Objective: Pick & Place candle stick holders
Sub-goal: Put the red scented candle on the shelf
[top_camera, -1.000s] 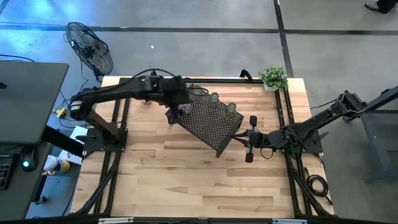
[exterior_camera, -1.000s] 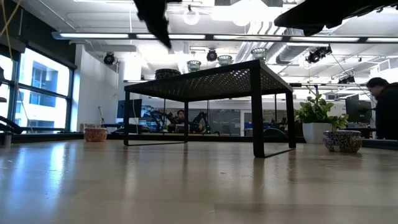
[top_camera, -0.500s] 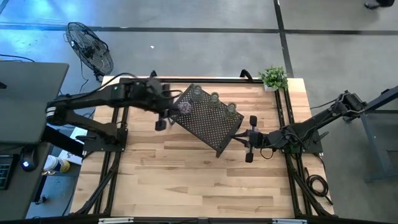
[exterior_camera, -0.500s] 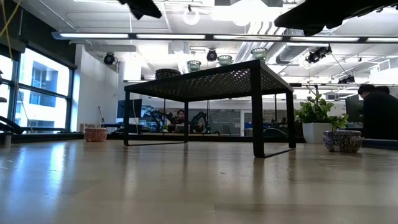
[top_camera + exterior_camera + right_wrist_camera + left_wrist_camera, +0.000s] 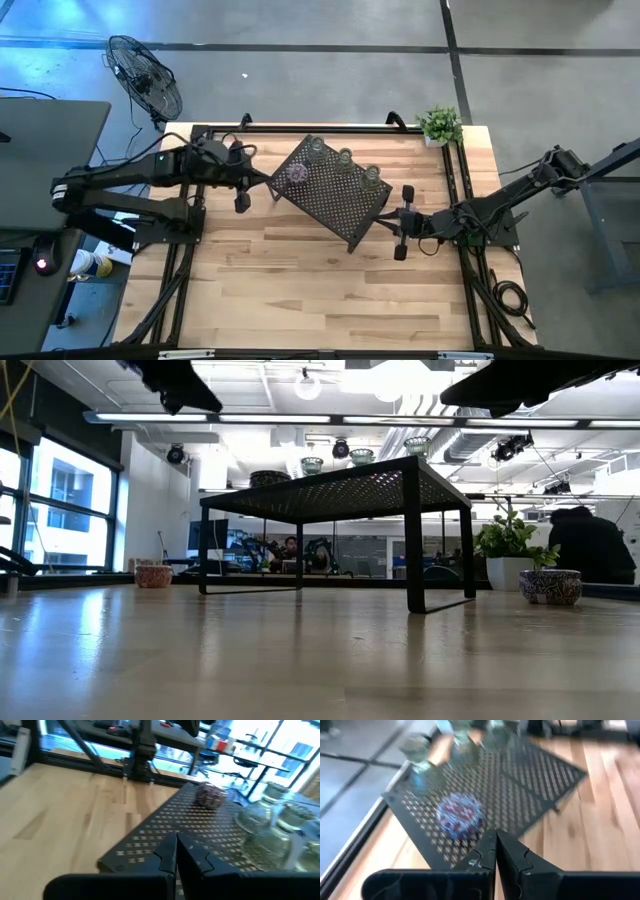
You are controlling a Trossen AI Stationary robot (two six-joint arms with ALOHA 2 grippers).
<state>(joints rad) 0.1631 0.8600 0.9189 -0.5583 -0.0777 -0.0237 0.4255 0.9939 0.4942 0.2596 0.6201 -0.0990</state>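
Observation:
The black perforated rack (image 5: 332, 192) stands on its legs mid-table. On its top stand a purple candle stick holder (image 5: 297, 173) (image 5: 460, 815) and three clear ones (image 5: 316, 149) (image 5: 345, 157) (image 5: 372, 176). In the low view two more small cups, a pinkish one (image 5: 153, 575) and a patterned one (image 5: 550, 586), rest on the table. My left gripper (image 5: 262, 181) (image 5: 495, 842) hangs shut just left of the rack's left corner, holding nothing. My right gripper (image 5: 382, 222) (image 5: 176, 842) waits shut by the rack's right corner, also with nothing in it.
A small potted plant (image 5: 440, 125) stands at the table's far right corner. A black frame rail (image 5: 300, 128) runs along the far edge. A person in dark clothes (image 5: 590, 545) shows beyond the table. Bare wood (image 5: 300, 280) lies toward the near edge.
My left gripper has drawn back from over the rack's left part toward the table's left edge, carrying nothing. The purple holder it was over stays standing on the rack, now uncovered. The person behind the table has moved.

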